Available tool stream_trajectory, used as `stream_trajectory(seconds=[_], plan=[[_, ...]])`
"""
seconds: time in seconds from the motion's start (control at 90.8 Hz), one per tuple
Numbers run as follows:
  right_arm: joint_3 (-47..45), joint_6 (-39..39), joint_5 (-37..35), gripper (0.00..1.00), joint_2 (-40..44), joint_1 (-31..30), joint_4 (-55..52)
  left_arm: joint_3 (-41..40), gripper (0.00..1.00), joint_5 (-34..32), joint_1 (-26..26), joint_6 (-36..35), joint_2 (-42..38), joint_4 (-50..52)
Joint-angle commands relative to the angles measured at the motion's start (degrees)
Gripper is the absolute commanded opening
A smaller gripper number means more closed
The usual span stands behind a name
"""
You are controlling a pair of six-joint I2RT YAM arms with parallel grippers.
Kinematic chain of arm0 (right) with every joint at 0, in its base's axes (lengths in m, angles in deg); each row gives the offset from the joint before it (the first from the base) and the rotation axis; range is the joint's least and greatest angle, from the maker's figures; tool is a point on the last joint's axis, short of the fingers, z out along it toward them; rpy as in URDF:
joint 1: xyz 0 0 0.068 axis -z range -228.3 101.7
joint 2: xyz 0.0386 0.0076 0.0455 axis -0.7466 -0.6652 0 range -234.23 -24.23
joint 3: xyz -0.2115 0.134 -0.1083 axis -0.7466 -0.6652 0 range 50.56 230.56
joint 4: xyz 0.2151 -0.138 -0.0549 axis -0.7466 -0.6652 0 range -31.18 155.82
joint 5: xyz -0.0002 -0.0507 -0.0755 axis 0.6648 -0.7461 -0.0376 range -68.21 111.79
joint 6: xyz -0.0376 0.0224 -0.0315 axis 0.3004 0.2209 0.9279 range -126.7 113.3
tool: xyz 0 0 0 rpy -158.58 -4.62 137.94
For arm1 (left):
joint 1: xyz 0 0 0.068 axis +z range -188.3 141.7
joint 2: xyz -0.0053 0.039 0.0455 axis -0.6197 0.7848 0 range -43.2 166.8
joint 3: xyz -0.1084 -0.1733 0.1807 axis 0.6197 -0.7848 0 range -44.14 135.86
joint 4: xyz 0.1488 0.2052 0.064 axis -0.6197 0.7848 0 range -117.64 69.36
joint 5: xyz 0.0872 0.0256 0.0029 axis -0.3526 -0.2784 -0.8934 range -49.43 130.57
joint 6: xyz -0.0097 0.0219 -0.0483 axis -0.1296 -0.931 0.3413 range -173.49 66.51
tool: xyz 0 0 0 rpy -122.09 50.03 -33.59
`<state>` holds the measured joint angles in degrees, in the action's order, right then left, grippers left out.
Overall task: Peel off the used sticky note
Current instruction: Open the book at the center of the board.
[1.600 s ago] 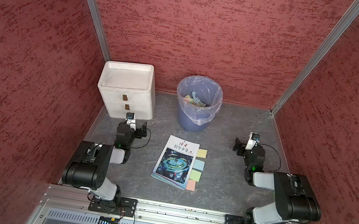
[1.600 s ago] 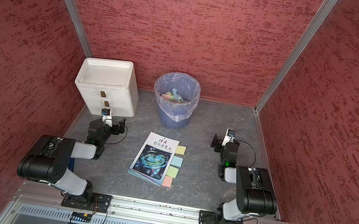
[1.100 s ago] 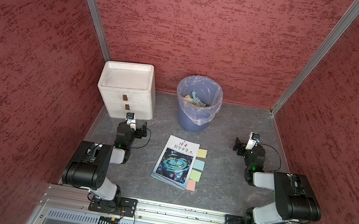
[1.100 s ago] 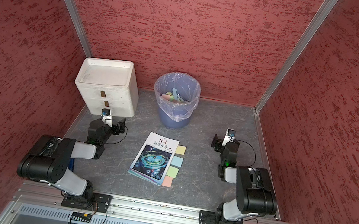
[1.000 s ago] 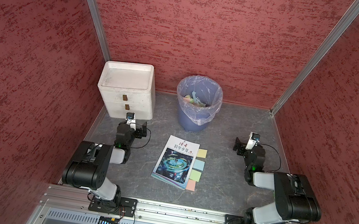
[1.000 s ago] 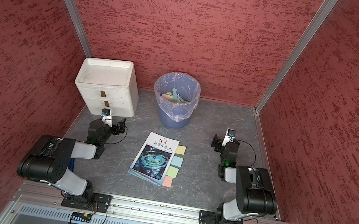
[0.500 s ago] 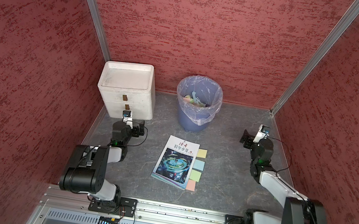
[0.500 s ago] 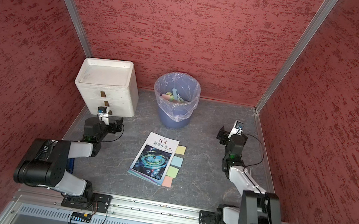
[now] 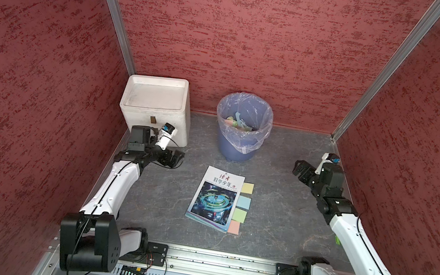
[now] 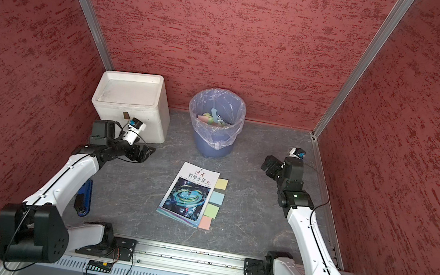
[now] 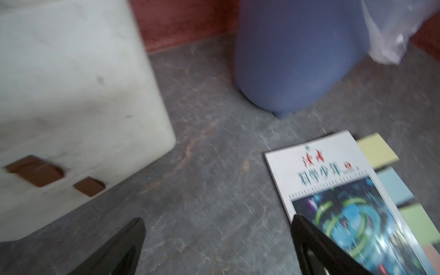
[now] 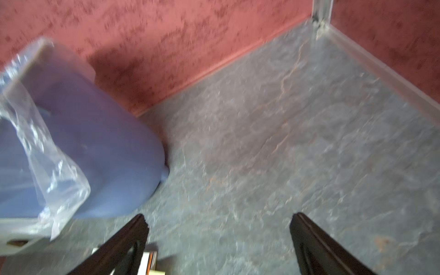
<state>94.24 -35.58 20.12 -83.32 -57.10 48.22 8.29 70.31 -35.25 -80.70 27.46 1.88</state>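
Where the magazine [image 9: 215, 197] ends, sticky notes [image 9: 243, 202] (four pastels) protrude.

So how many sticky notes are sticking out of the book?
4, in a row along the book's right edge: yellow nearest the bin, then blue, green and pink. More may hide inside the book.

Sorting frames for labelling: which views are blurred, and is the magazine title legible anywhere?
Both top views: sharp and evenly lit, magazine title legible. Left wrist view: smeared, title only roughly readable, sticky notes soft-edged. Right wrist view: smeared too, bin and its plastic liner streaked, floor veins blurred.
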Motion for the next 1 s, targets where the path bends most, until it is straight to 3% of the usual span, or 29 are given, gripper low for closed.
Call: stream_trajectory(seconds=[0.0,0.231,0.496,0.793,0.992], plan=[[0.3,-5.5,0.9,0.98,0.8,-7.9,-8.9,2.5,1.00,1.1,-6.9,-9.0,2.6,19.3],[2.8,-11.5,-1.7,0.96,-2.4,-22.9,-14.0,6.1,1.00,-2.9,-16.6,-4.1,9.7,17.0],[5.4,-16.9,1.5,0.96,-11.1,-30.2,-8.8,9.4,0.99,-1.3,-21.0,2.6,19.0,17.0],[2.2,-20.4,4.1,0.91,-12.7,-30.7,-3.0,13.0,0.65,-1.7,-21.4,7.0,28.5,19.3],[0.3,-21.3,4.1,0.89,-11.6,-31.0,-2.9,14.6,0.52,-4.6,-21.4,7.4,33.1,18.9]])
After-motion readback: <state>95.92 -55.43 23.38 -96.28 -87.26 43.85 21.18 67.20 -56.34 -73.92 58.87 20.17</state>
